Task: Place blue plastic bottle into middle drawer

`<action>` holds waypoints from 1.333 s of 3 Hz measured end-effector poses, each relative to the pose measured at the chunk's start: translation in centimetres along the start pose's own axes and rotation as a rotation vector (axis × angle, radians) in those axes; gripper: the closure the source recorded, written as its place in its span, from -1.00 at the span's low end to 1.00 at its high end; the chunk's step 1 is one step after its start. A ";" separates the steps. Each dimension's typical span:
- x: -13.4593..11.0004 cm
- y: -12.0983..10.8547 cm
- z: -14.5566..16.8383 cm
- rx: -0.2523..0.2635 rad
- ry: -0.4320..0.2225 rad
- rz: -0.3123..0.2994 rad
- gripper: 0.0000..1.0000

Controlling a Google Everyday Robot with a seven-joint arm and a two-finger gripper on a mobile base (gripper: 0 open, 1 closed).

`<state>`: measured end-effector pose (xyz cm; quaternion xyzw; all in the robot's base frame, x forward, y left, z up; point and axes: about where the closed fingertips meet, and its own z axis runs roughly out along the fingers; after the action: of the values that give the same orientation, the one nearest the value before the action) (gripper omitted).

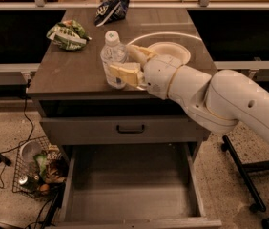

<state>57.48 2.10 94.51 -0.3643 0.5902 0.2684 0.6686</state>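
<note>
Camera view: the claw (pixel 121 63) is out over the counter (pixel 72 80), near its front edge and left of the white bowl (pixel 170 51). Its two pale fingers (pixel 125 73) sit on either side of the blue plastic bottle (pixel 111 51), one across the lower front of the label and the other behind. It looks clamped on the bottle. The bottle stands upright with its white cap on top. I cannot tell whether its base rests on the counter or has just cleared it.

Below, the middle drawer (pixel 129 197) is pulled well out, and its grey floor is bare. Above it, the shallower drawer with the dark bar handle (pixel 130 128) is closed. A green snack bag (pixel 67 35) lies at the back left of the counter and a dark blue-and-white bag (pixel 111 9) at the far edge, both well apart from the claw. A wire basket (pixel 36 171) of odds and ends sits on the floor to the left of the open drawer.

As I judge it, the grasp is made and the step in hand is carrying the bottle off the counter. Next, the bottle must come forward past the counter's front edge and then down in front of the closed drawer. It should end between the side walls of the open drawer, low over the floor, before the claw lets go. A tall upright bottle may tip if it is let go from too high.
</note>
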 end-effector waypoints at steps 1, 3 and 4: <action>0.0 0.1 0.1 -0.001 0.000 0.000 1.00; -5.1 -0.6 0.7 -0.074 0.017 -0.019 1.00; -11.0 -0.9 0.4 -0.144 0.068 -0.073 1.00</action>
<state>56.65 2.68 105.49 -0.4414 0.5781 0.2730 0.6296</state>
